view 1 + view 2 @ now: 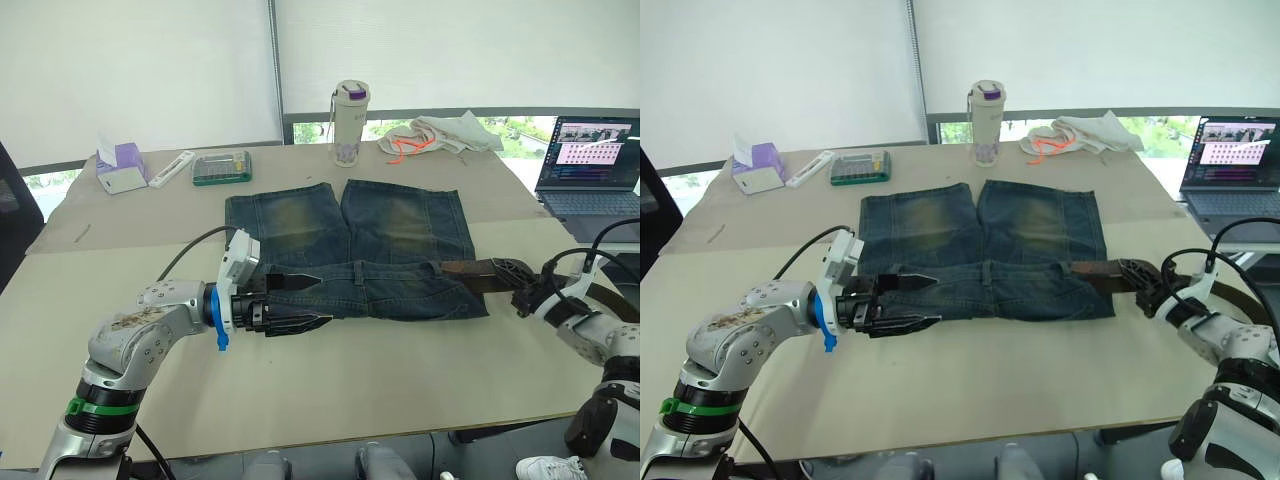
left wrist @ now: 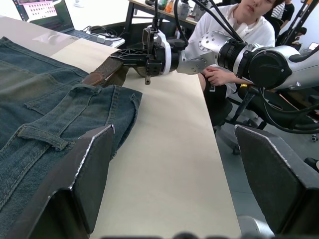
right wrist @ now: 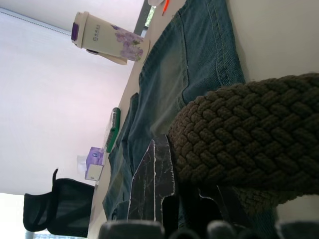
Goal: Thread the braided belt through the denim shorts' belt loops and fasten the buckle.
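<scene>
The denim shorts (image 1: 350, 250) lie flat in the middle of the desk (image 1: 330, 370). The left end effector (image 1: 303, 300) is spread wide at the shorts' waistband, on their left end. At the shorts' right end, the right end effector (image 1: 500, 270) pinches the braided belt (image 1: 465, 272). The belt's leather tip lies on the outside of the waistband, and its buckle cannot be made out.

Bright, even daylight through white roller blinds (image 1: 140, 70) behind counter's far edge. Shadows soft, faint. Right wrist view: close braided belt (image 3: 249, 134) sharp, blinds overexposed.
</scene>
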Controlling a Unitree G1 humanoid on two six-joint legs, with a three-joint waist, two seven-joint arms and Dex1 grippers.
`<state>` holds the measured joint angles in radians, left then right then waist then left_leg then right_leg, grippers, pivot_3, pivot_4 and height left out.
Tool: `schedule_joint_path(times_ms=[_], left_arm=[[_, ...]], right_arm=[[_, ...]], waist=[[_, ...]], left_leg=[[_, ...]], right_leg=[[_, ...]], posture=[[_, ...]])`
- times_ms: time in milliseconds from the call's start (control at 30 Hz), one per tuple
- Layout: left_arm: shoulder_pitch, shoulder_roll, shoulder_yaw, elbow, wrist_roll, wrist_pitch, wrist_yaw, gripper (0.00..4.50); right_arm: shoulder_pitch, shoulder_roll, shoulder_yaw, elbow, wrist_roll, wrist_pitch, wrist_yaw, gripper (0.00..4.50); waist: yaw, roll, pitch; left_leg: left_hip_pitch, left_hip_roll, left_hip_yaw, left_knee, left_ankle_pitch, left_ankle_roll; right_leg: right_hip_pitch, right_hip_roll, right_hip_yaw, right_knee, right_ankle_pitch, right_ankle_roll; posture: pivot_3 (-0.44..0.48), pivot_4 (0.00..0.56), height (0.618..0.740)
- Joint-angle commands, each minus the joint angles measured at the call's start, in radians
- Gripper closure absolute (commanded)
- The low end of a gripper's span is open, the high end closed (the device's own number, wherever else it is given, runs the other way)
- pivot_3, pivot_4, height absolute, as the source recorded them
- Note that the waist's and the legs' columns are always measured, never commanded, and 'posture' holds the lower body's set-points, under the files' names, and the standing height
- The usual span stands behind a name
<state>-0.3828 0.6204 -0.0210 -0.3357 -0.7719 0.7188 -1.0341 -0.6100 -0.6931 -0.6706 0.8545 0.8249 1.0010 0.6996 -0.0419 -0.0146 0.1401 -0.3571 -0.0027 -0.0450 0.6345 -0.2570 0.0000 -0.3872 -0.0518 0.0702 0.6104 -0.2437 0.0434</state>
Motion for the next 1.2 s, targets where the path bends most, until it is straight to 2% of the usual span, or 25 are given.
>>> schedule_joint_path(times_ms=[33, 400, 733, 1200], left_arm=[[-0.008, -0.005, 0.001, -0.015, 0.009, -0.027, -0.002, 0.39], [0.008, -0.015, 0.003, -0.009, 0.048, -0.039, 0.021, 0.39], [-0.001, -0.036, -0.010, 0.007, 0.096, -0.072, 0.039, 0.39], [-0.005, -0.074, -0.029, 0.033, 0.157, -0.113, 0.078, 0.39]], right_arm=[[-0.014, -0.002, 0.011, -0.039, 0.012, 0.019, 0.048, 4.50], [-0.038, 0.019, 0.060, -0.071, 0.022, 0.126, 0.124, 4.50], [-0.106, 0.074, 0.081, -0.008, -0.033, 0.020, 0.077, 4.50], [-0.094, 0.081, 0.193, -0.004, -0.123, 0.016, 0.157, 4.50]], waist=[[0.000, 0.000, 0.000], [-0.001, 0.000, 0.000], [-0.003, 0.000, 0.000], [-0.003, 0.000, 0.000]], left_leg=[[0.000, 0.000, 0.000, 0.000, 0.000, 0.000], [0.000, 0.000, 0.000, 0.000, 0.000, 0.000], [0.001, 0.001, 0.000, 0.000, 0.000, 0.000], [0.001, 0.001, -0.001, 0.000, 0.000, 0.000]], right_leg=[[0.000, 0.000, 0.000, 0.000, 0.000, 0.000], [0.000, 0.000, 0.000, 0.000, 0.000, -0.001], [0.000, 0.001, 0.000, 0.001, 0.001, -0.001], [0.000, 0.001, 0.000, 0.001, 0.001, -0.002]], posture=[[0.000, 0.150, 0.740], [0.000, 0.150, 0.740], [0.000, 0.150, 0.740], [0.000, 0.150, 0.740]])
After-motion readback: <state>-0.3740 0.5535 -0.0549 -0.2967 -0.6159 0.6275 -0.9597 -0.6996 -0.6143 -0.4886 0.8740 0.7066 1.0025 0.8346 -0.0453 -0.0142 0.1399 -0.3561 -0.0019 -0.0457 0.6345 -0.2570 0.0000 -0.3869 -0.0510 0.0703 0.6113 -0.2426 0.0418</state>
